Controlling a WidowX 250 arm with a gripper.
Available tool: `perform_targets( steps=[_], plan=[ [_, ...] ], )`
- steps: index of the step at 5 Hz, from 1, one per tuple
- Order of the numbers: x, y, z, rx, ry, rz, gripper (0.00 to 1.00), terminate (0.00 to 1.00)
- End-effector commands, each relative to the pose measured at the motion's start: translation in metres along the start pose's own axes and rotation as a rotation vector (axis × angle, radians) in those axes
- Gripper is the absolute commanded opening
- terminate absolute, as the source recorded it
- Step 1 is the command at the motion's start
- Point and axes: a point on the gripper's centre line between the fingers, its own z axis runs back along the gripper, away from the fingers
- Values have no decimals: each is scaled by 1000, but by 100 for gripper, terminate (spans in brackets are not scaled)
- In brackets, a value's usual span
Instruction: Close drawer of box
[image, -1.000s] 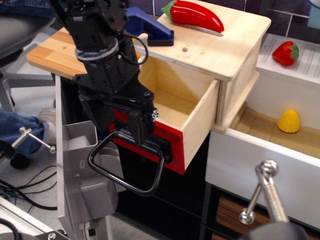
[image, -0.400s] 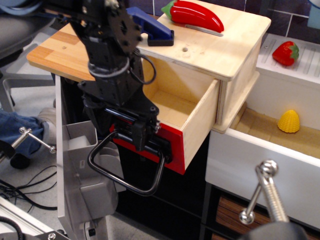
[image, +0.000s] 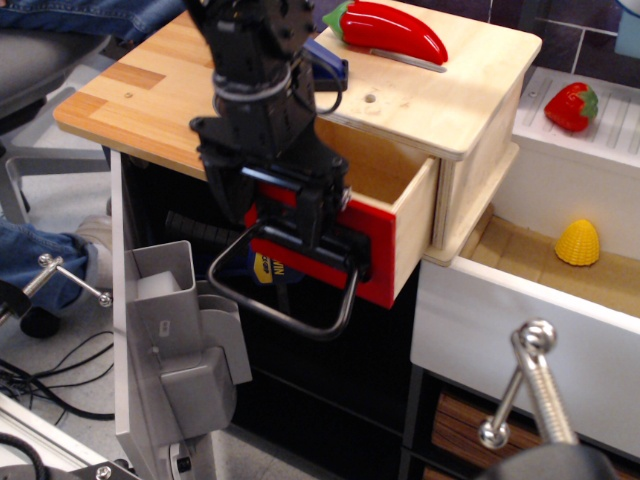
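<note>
The pale plywood box (image: 440, 100) stands on the counter, with a small round hole in its overhanging top. Its drawer (image: 412, 222) is pulled out by roughly a third. The drawer's red front panel (image: 375, 262) faces lower left, and the black loop handle (image: 285, 308) hangs below it. My black gripper (image: 275, 205) comes down from the upper left and presses against the red front, just above the handle. Its fingers stand apart, with red panel showing between them, and they hold nothing. The arm hides most of the drawer's inside.
A red toy pepper (image: 390, 28) and a blue object (image: 328, 62) lie on the box top. To the right, an open white drawer (image: 520, 335) holds a yellow corn toy (image: 578, 242). A toy strawberry (image: 572, 105) lies above it. An open grey cabinet door with plastic bins stands at lower left.
My gripper has moved right and towards the box, pushing the drawer in. The drawer went from about half out to roughly a third out.
</note>
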Motion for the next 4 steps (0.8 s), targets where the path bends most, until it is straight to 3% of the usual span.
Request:
perform_targets(
  steps=[1,3,4],
  plan=[
    [43,3,10,28,-91,61,100,0],
    [78,5,6,-2,-69,62,100,0],
    [86,4,11,4,-44,47,100,100]
  ],
)
